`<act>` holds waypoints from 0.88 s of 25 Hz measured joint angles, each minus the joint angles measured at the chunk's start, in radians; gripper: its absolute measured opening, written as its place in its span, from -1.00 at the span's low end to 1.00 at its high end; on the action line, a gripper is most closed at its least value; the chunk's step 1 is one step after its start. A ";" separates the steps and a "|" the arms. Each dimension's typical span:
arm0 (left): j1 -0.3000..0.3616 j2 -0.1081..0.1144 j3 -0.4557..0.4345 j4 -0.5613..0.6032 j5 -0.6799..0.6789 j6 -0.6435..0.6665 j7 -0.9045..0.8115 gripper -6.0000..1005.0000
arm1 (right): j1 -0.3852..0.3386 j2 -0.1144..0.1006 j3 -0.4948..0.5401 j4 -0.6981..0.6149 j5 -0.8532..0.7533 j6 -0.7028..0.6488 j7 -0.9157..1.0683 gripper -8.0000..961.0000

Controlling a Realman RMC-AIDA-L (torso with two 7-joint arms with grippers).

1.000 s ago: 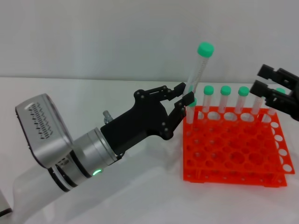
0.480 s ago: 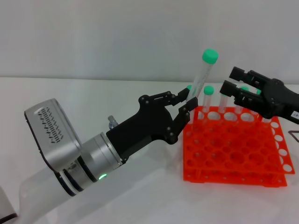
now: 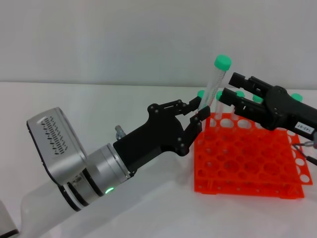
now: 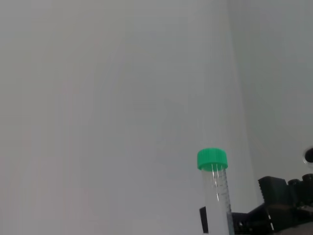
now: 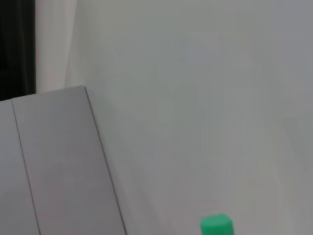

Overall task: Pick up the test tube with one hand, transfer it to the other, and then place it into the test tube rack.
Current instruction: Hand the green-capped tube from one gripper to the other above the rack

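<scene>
1. The right pincer (image 3: pixel 229 89) bears a small white label (its print too small to read).
2. The left pincer (image 3: pixel 198 110) is clamped on the test tube (image 3: pixel 215 84), held tilted above the orange-red test tube rack's (image 3: pixel 247 163) far-left corner.
3. The right pincer's fingers are spread, just beside the tube's upper part.
4. Green caps of other tubes show behind; the count is unclear.
</scene>
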 joint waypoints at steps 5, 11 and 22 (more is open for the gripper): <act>0.003 0.000 0.004 0.012 0.002 -0.010 0.000 -0.61 | 0.006 0.019 0.002 -0.006 0.000 0.008 -0.025 0.60; 0.008 0.000 0.006 0.013 0.003 -0.011 0.000 -0.61 | 0.008 0.031 0.002 -0.022 0.001 0.011 -0.038 0.58; 0.012 0.000 0.006 0.016 0.007 -0.020 0.000 -0.61 | 0.026 0.036 -0.003 -0.022 0.002 0.060 -0.040 0.54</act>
